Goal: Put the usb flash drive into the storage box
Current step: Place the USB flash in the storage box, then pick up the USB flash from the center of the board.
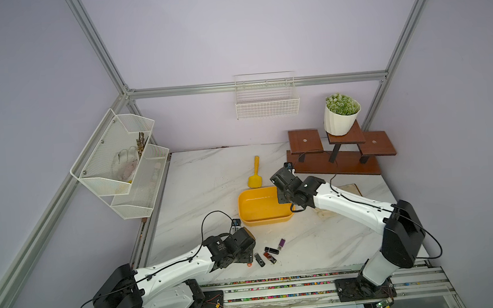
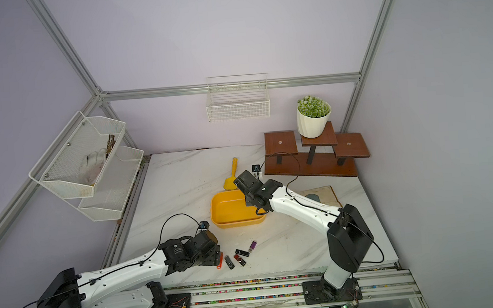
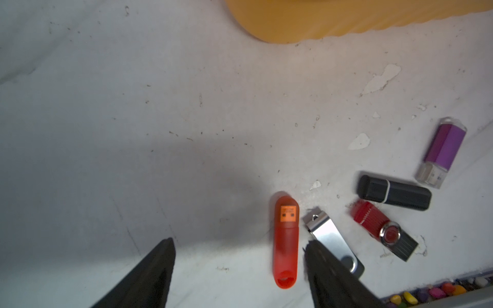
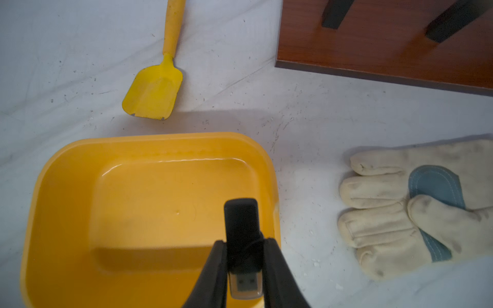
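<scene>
Right jaws pinch a black flash drive (image 4: 241, 226) above the storage box (image 4: 165, 137), close to its glove-side wall.
Let go here, it may clip that rim and skid toward the glove (image 4: 386, 213); the scoop (image 4: 154, 90) lies clear. Left jaws, spread, straddle an orange drive (image 3: 285, 240), one tip over a silver drive (image 3: 325, 232).

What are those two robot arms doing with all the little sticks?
They are putting USB flash drives into the yellow storage box. The right pincer is shut on a black flash drive and holds it over the box, which looks empty. The left pincer is open above the table, with an orange flash drive showing between its fingers. A silver drive, a red drive, a black capped drive and a purple drive lie next to it.
</scene>
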Available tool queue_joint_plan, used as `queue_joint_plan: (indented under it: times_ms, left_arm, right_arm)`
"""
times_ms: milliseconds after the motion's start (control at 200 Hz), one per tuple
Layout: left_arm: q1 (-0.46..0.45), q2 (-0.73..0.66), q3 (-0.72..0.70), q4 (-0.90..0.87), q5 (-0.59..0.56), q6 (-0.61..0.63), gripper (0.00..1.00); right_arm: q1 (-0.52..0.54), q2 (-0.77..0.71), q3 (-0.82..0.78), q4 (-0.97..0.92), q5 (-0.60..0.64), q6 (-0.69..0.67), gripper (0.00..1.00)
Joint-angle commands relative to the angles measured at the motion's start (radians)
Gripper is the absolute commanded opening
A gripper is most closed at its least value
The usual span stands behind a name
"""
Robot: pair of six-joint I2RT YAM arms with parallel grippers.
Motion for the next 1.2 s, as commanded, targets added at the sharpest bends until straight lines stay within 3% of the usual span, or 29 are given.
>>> queue_joint_plan:
  times_ms: [0,135,430,645,720,915,1045,1195]
  left_arm:
    - [-0.010,0.015,0.041,0.003,-0.007,-0.022,0.77]
    - [-0.014,0.031,0.046,0.006,0.007,-0.023,0.77]
    - [-0.025,0.078,0.044,0.032,0.043,-0.019,0.82]
    - [-0.043,0.133,0.040,0.037,0.069,-0.021,0.77]
    - [-0.045,0.131,0.039,0.036,0.059,-0.021,0.76]
    - [-0.046,0.133,0.054,0.033,0.054,-0.021,0.71]
    - [-0.051,0.173,0.068,0.032,0.061,-0.010,0.71]
    - [-0.058,0.205,0.087,0.031,0.064,-0.011,0.69]
  right_arm:
    - [-0.015,0.127,0.068,0.028,-0.075,-0.089,0.00]
    - [-0.022,0.235,0.101,0.050,-0.115,-0.092,0.00]
    - [-0.027,0.279,0.077,0.071,-0.131,-0.069,0.00]
    - [-0.026,0.294,0.071,0.064,-0.143,-0.075,0.00]
    - [-0.027,0.300,0.076,0.055,-0.140,-0.080,0.24]
    - [-0.027,0.292,0.067,0.052,-0.144,-0.080,0.58]
    - [-0.027,0.271,0.063,0.053,-0.131,-0.077,0.64]
    - [-0.026,0.233,0.059,0.054,-0.115,-0.075,0.64]
